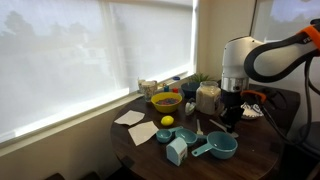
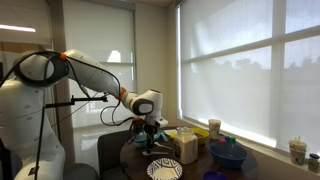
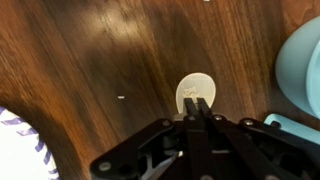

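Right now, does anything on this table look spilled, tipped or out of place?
Nothing looks spilled or tipped. A small white spoon lies on the table, right at the closed hand.

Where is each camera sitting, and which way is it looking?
Exterior view: beside the table, facing the window blinds; the white arm enters from the picture's right.
Exterior view: farther back, also facing window blinds; the arm reaches in from the picture's left.
Wrist view: on the wrist, looking down at the table and a small white spoon; the shut jaws show at the bottom.
Shared: the striped plate shows in an exterior view and the wrist view.
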